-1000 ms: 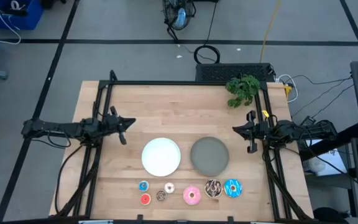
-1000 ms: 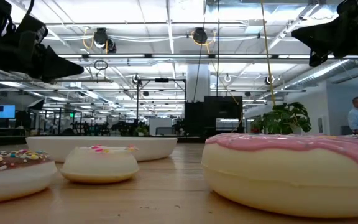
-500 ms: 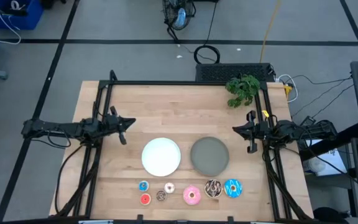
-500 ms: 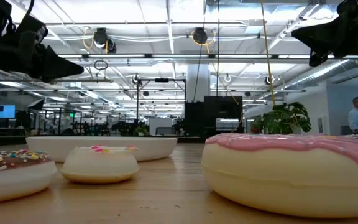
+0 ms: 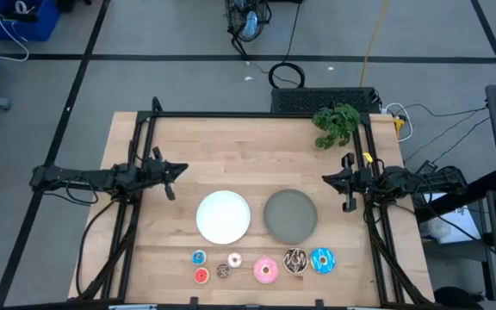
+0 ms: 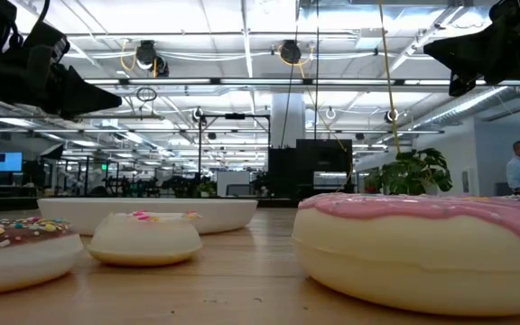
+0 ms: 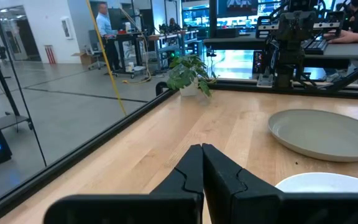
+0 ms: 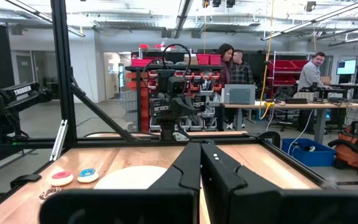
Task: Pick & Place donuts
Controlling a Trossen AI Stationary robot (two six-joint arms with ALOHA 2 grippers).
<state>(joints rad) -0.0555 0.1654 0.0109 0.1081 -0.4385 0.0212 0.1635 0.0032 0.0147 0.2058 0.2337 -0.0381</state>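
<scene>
Seven toy donuts lie flat in a row near the table's near edge: tiny blue (image 5: 198, 257), red (image 5: 201, 275), brown (image 5: 223, 271) and white-pink (image 5: 234, 260), then larger pink (image 5: 266, 270), dark chocolate (image 5: 295, 260) and bright blue (image 5: 322, 259). The low view shows the brown donut (image 6: 16, 248), the white-pink donut (image 6: 145, 236) and the pink donut (image 6: 431, 244) up close. My left gripper (image 5: 172, 178) (image 7: 202, 149) hangs shut above the table's left side. My right gripper (image 5: 344, 187) (image 8: 201, 149) hangs shut above the right side. Both are far from the donuts.
A white plate (image 5: 223, 215) and a grey plate (image 5: 290, 215) sit side by side mid-table, between the grippers and the donut row. A small green plant (image 5: 336, 123) stands at the far right corner. A black frame (image 5: 257, 114) borders the table. People stand in the room beyond.
</scene>
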